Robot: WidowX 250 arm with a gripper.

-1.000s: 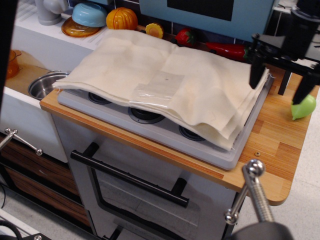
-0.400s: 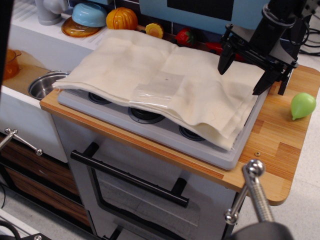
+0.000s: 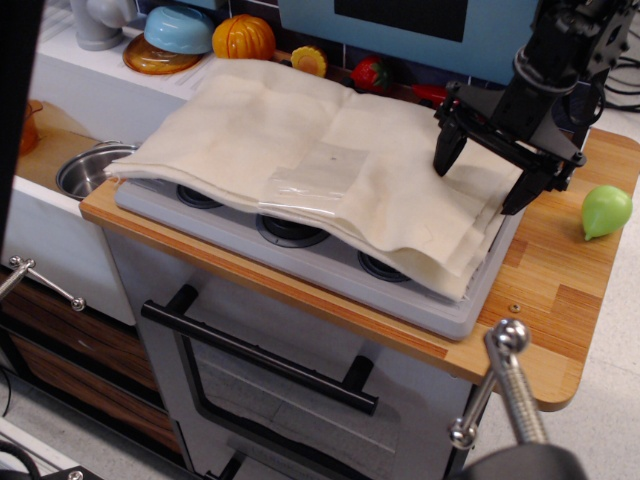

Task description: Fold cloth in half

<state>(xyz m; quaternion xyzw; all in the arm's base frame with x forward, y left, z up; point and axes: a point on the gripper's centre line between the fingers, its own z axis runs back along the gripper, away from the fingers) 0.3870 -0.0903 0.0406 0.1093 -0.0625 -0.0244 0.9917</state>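
Observation:
The cloth (image 3: 300, 150) is a large cream sheet in several layers, spread flat over the stovetop (image 3: 330, 265). A shiny clear patch (image 3: 310, 183) lies near its front middle. My gripper (image 3: 482, 183) hangs over the cloth's right edge with its black fingers (image 3: 445, 150) spread wide and pointing down. One finger is above the cloth, the other (image 3: 523, 188) is at the cloth's right edge. The cloth's right edge is between them. The cloth's layered right front corner (image 3: 455, 270) droops over the stove edge.
A green pear-like toy (image 3: 606, 210) lies on the wooden counter (image 3: 550, 290) right of the stove. Toy vegetables, a pumpkin (image 3: 243, 37) and a blue bowl (image 3: 180, 28) stand behind the cloth. A metal pot (image 3: 88, 168) sits at the left. A metal post (image 3: 510, 375) stands in front.
The gripper has moved left from above the counter near the green toy to the cloth's right edge and has come lower. The cloth has not moved.

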